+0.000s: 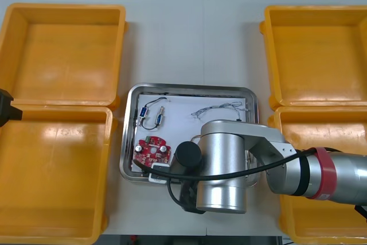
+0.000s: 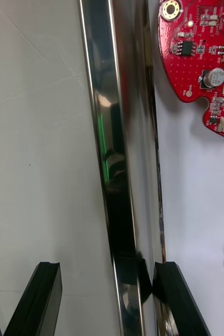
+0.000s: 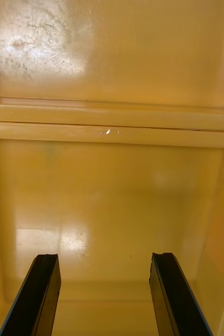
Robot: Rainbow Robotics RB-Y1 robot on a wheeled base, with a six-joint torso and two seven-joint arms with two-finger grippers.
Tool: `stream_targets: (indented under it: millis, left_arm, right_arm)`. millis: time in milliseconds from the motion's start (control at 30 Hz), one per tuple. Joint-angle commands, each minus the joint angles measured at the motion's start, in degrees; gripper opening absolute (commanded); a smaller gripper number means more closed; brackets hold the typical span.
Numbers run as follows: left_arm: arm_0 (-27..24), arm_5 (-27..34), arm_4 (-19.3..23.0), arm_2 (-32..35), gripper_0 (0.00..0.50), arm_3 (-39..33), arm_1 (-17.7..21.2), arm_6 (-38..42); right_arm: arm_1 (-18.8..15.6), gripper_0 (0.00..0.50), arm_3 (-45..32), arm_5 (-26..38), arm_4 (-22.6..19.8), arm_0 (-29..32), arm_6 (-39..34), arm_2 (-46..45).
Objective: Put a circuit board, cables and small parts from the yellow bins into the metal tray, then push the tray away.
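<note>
Rectangular plastic bins (image 1: pixel 63 8): plain yellow; shallow metal tray (image 1: pixel 127 142): mirror-silver rim, white floor; desk (image 1: pixel 189 44): pale grey. Round circuit board (image 1: pixel 150 148): red, dotted with white connectors and black chips. Thin cable (image 1: pixel 221 108): pale grey.

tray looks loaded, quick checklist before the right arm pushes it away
1. Circuit board inside the metal tray: ok.
2. Cables inside the tray: ok.
3. Small metal parts in the tray: cannot tell.
4. Right gripper at the tray's near rim, open, one finger on each side of the rim: ok.
5. Table beyond the tray's far edge, bare between the yellow bins: ok.
6. Left gripper out of the way, open over the left bins: ok.
</note>
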Motion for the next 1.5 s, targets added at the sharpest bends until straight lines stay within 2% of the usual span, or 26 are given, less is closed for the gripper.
stream_targets:
  millis: [33, 633, 700, 833, 900, 933, 1000, 1067, 1167, 1267, 1500]
  left_arm:
    - [1.22, 0.36, -0.52, 1.65, 0.500, -1.78, -0.53, -5.95]
    - [1.22, 0.36, -0.52, 1.65, 0.500, -1.78, -0.53, -5.95]
    - [1.22, 0.36, -0.52, 1.65, 0.500, -1.78, -0.53, -5.95]
    - [1.22, 0.36, -0.52, 1.65, 0.500, -1.78, -0.53, -5.95]
    - [1.22, 0.36, -0.52, 1.65, 0.500, -1.78, -0.53, -5.95]
    - [1.22, 0.36, -0.52, 1.65, 0.500, -1.78, -0.53, -5.95]
    - [1.22, 0.36, -0.52, 1.65, 0.500, -1.78, -0.53, -5.95]
    - [1.22, 0.36, -0.52, 1.65, 0.500, -1.78, -0.53, -5.95]
    - [1.22, 0.36, -0.52, 1.65, 0.500, -1.78, -0.53, -5.95]
    - [1.22, 0.36, -0.52, 1.65, 0.500, -1.78, -0.53, -5.95]
    - [1.22, 0.36, -0.52, 1.65, 0.500, -1.78, -0.53, -5.95]
  right_arm:
    - [2.53, 0.500, 0.80, -0.58, -0.11, -1.81, 1.43, 0.79]
    - [2.27, 0.500, 0.09, 0.13, 0.24, -2.52, 1.52, 0.88]
    - [2.09, 0.451, -0.26, 0.21, 0.24, -2.60, 1.52, 0.88]
    - [1.74, 0.415, -0.87, 0.39, 0.33, -2.69, 1.60, 0.88]
    - [1.65, 0.377, -1.14, 0.48, 0.33, -2.69, 1.69, 0.88]
    - [1.65, 0.333, -1.14, 0.57, 0.33, -2.69, 1.69, 0.88]
    - [1.65, 0.293, -1.14, 0.57, 0.33, -2.69, 1.78, 0.97]
    - [1.56, 0.196, -1.14, 0.57, 0.50, -2.69, 1.87, 0.88]
    - [1.56, 0.133, -1.23, 0.57, 0.77, -2.78, 2.04, 0.88]
    - [1.56, 0.099, -1.23, 0.65, 1.03, -2.87, 2.13, 0.88]
    - [1.12, 0.086, -1.23, 0.65, 0.59, -3.57, 2.40, 0.97]
